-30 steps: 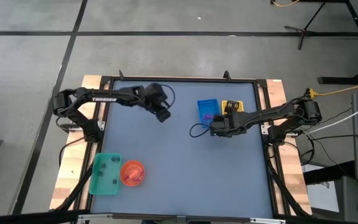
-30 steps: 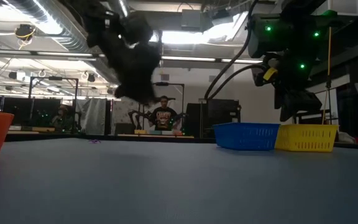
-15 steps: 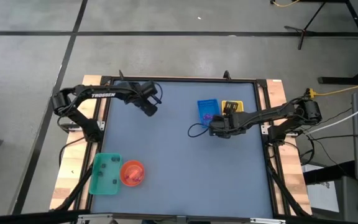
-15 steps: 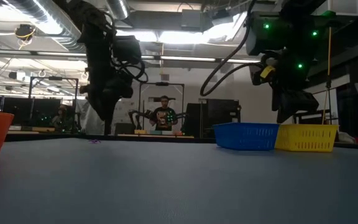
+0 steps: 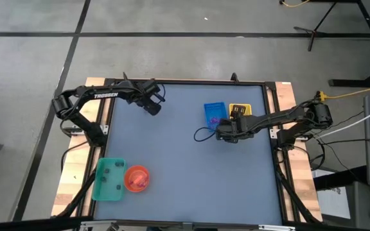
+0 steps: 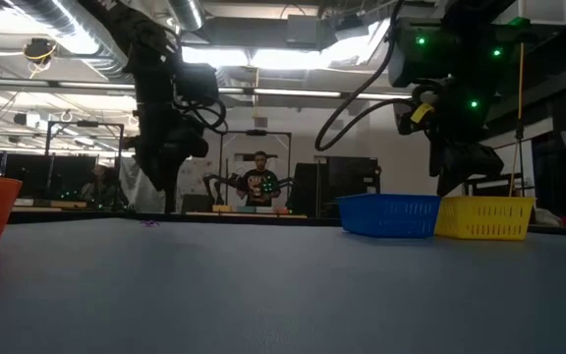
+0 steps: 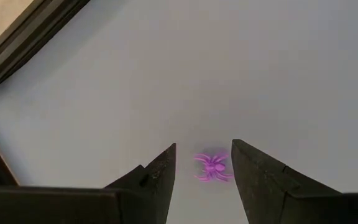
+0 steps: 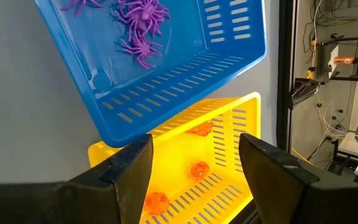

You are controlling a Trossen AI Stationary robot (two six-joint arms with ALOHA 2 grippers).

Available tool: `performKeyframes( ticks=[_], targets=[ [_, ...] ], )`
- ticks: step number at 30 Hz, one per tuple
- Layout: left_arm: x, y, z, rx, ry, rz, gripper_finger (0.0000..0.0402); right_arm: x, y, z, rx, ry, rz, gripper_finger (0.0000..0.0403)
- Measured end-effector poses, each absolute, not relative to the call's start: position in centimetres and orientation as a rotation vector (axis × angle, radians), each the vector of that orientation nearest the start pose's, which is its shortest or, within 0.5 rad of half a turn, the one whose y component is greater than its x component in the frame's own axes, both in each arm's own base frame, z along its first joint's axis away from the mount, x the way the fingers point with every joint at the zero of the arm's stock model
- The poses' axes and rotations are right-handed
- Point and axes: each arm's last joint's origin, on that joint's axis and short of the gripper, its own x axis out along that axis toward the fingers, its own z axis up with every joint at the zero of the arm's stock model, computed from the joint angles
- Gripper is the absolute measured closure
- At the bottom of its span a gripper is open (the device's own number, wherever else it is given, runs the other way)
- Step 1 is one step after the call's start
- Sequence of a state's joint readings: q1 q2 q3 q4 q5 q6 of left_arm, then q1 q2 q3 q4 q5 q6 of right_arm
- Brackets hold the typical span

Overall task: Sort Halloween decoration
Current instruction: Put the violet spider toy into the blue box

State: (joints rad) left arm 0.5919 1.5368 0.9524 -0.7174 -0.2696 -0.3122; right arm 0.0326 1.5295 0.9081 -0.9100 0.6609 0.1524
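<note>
The left gripper [image 7: 202, 171] is now hanging low over the far left part of the worktop [image 5: 185, 167], having swung back there from nearer the middle within the last second. Its fingers [image 7: 160, 171] are standing apart, bracketing a purple spider [image 7: 211, 167] lying flat on the surface; it looks untouched, though contact is hard to judge. A pickup seems imminent. The right gripper [image 8: 194, 168], fingers spread and empty, is waiting over the blue tray [image 8: 166, 81] and yellow tray [image 8: 185, 180].
</note>
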Motion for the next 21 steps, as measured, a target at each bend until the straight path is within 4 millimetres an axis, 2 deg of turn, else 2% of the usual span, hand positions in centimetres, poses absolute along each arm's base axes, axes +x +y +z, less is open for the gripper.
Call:
performKeyframes(
  ticks=[4,14,21],
  targets=[
    [22.3,15.9,18.7,-0.466,1.197,0.937,0.0260,24.7,-1.0,18.3,-0.407,1.409,-0.605,0.0164],
    [21.0,14.9,15.8,-0.508,1.228,0.918,0.0260,24.7,-1.0,18.3,-0.407,1.408,-0.605,0.0164],
    [20.7,14.7,14.4,-0.502,1.165,0.920,0.0260,24.7,-1.0,18.3,-0.406,1.406,-0.605,0.0164]
  ],
)
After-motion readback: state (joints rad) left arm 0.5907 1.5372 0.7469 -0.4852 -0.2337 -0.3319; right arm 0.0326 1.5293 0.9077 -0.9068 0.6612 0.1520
